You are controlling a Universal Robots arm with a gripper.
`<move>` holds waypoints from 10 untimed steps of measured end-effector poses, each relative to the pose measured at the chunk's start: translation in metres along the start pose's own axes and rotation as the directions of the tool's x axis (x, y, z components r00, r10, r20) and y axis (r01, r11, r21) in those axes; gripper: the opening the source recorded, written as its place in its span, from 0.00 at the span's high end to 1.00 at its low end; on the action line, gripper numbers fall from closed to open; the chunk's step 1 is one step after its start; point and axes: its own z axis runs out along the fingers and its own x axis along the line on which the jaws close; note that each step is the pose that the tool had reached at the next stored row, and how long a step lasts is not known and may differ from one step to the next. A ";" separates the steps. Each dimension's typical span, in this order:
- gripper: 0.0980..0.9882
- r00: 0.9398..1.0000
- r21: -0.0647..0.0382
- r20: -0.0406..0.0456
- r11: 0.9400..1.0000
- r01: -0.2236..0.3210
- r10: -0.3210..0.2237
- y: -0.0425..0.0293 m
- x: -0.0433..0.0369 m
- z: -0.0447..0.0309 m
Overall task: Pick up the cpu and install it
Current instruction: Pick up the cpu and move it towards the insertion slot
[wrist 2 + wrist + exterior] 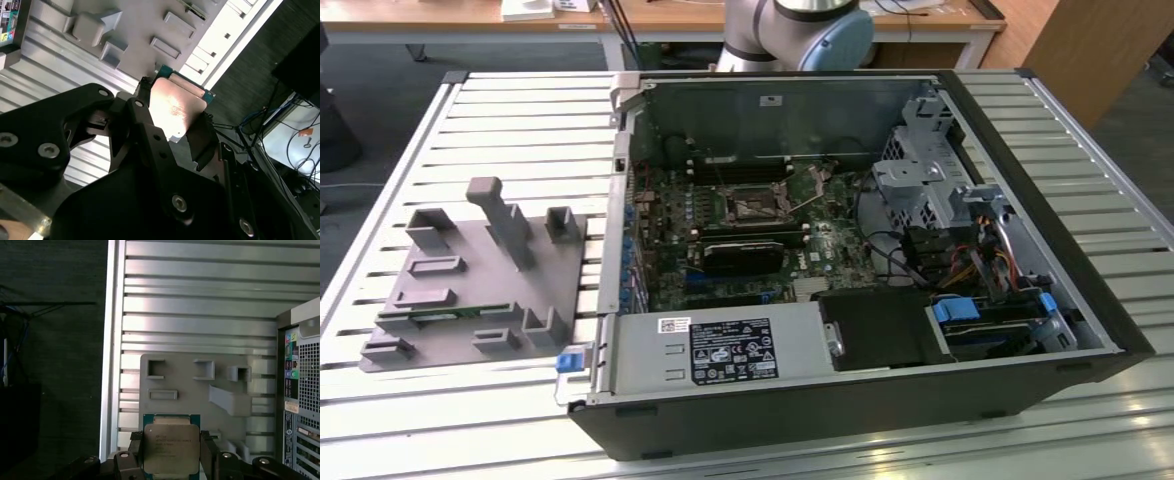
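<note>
- Pinching the cpu (pixel 171 447) by two opposite edges: jaws of the gripper (pixel 171 459) pressed onto its green border, with the silver lid bare between them in both wrist views.
- Held in the air over the grey fixture plate (pixel 467 290), at the exterior view's left on the slatted bench (pixel 520 110), outside the open computer case (pixel 854 420).
- Probably calls for a level, even hold on the edges alone, with no tilt or slip in the jaws and nothing touching the underside.
- Further right, inside the case: the black socket (pixel 754 205) with its metal frame, apparently vacant, so install judged not yet done.
- Faint lines of print on the cpu lid, not legible.
- Near the case's front edge: a black label (pixel 734 355) on the power supply (pixel 647 350), carrying marks and text, none legible.
- Coloured stickers (pixel 291 357) on the case wall in the first wrist view, likewise unreadable.
</note>
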 end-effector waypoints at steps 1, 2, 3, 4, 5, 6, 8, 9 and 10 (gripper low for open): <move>0.50 1.000 0.000 0.000 1.000 0.000 0.000 0.0000 -0.0018 0.0000; 0.50 1.000 0.000 0.000 1.000 0.000 0.000 -0.0001 -0.0036 0.0000; 0.50 1.000 0.000 0.000 1.000 0.000 0.000 -0.0001 -0.0055 0.0000; 0.50 1.000 0.000 0.000 1.000 0.000 0.000 -0.0001 -0.0072 0.0000; 0.50 1.000 0.000 0.000 1.000 0.000 0.000 -0.0001 -0.0088 0.0000; 0.50 1.000 0.000 0.000 1.000 0.000 0.000 -0.0001 -0.0104 0.0000; 0.50 1.000 0.000 0.000 1.000 0.000 0.000 -0.0001 -0.0138 0.0000; 0.50 1.000 0.000 0.000 1.000 0.000 0.000 -0.0001 -0.0154 0.0001; 0.50 1.000 0.000 0.000 1.000 0.000 0.000 -0.0001 -0.0171 0.0001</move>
